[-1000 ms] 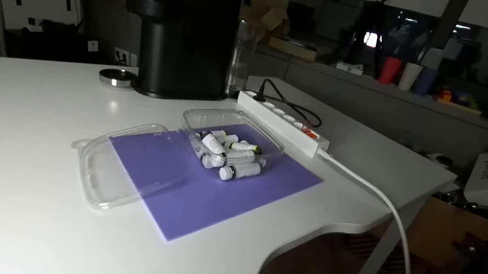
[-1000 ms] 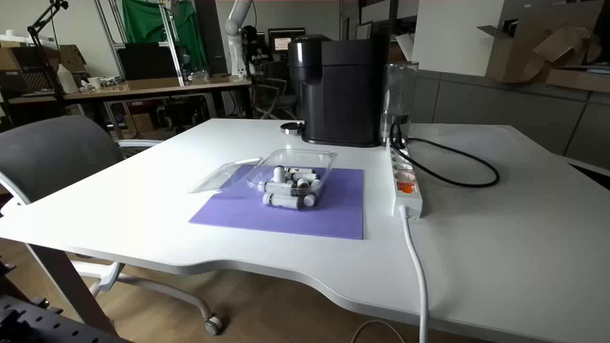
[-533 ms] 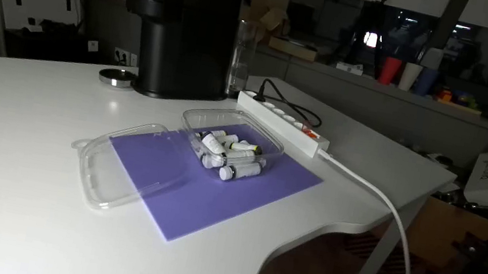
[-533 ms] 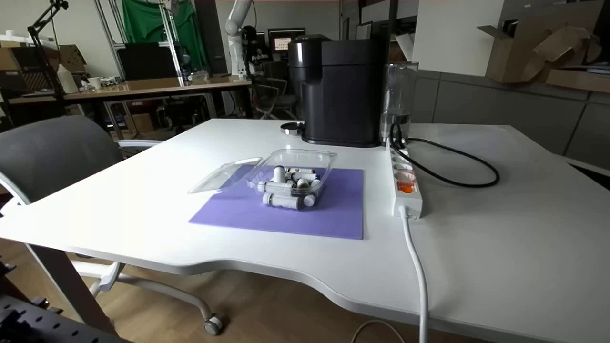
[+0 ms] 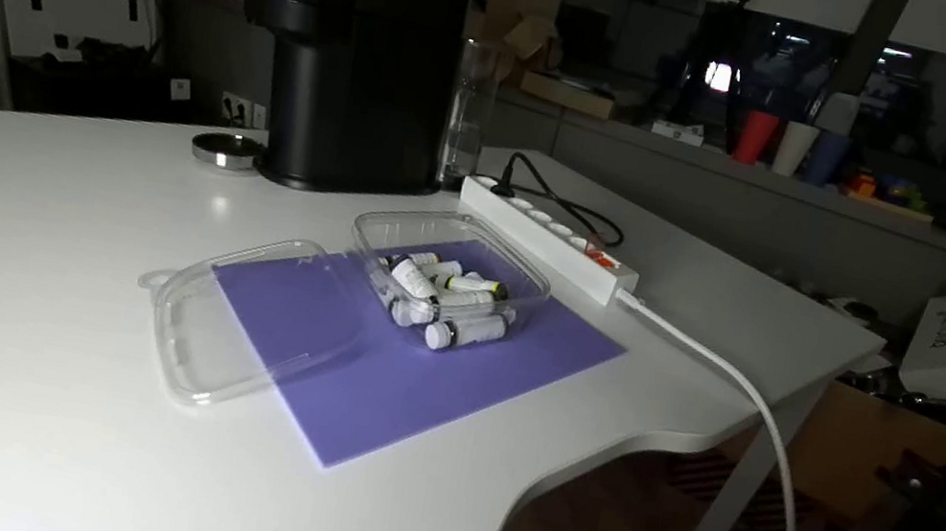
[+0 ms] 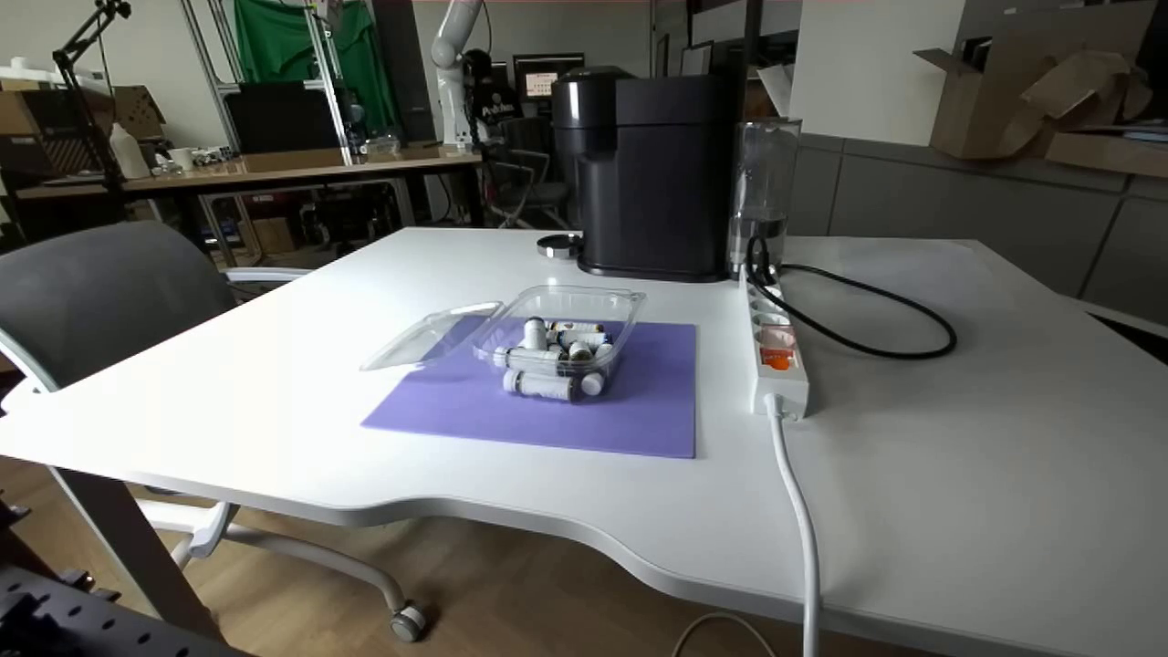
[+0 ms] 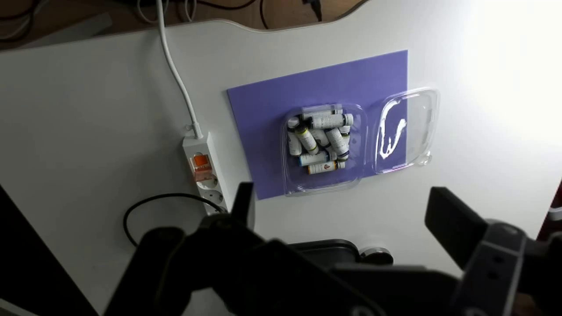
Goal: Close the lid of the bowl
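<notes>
Inside the surface's [image 6: 301, 411] wavy edge, a clear plastic lid [image 6: 429, 338] is tipped, perhaps hinge-held; the wide-spread hand [image 7: 341, 201] is empty.

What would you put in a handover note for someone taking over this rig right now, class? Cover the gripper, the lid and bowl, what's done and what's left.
The gripper is open, holding nothing; only the wrist view shows it.
The see-through lid is off, beside the bowl, reaching across the edge of the purple mat. I can't tell whether lid and bowl are joined.
The bowl is uncovered, at least mostly on the mat, with small bottles inside.
Done: no part of the closing.
Left: probably grasp the lid, bring it over the bowl and press it shut.
</notes>
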Controlling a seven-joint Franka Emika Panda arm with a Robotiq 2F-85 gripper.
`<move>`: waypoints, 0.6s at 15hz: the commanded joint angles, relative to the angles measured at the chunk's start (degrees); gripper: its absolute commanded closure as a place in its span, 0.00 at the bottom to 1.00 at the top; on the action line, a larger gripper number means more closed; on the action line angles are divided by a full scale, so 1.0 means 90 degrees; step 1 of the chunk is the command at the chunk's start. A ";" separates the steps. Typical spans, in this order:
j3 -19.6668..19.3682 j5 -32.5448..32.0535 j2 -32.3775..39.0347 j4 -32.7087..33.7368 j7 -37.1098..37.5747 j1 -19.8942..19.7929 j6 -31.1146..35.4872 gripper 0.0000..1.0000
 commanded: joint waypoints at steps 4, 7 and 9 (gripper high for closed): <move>0.0331 -0.0150 0.0811 -0.0571 0.0024 0.0133 0.1497 0.00; 0.0535 -0.0175 0.1450 -0.0974 -0.0237 0.0375 0.2375 0.00; 0.0677 -0.0231 0.1843 -0.1239 -0.0606 0.0626 0.2788 0.00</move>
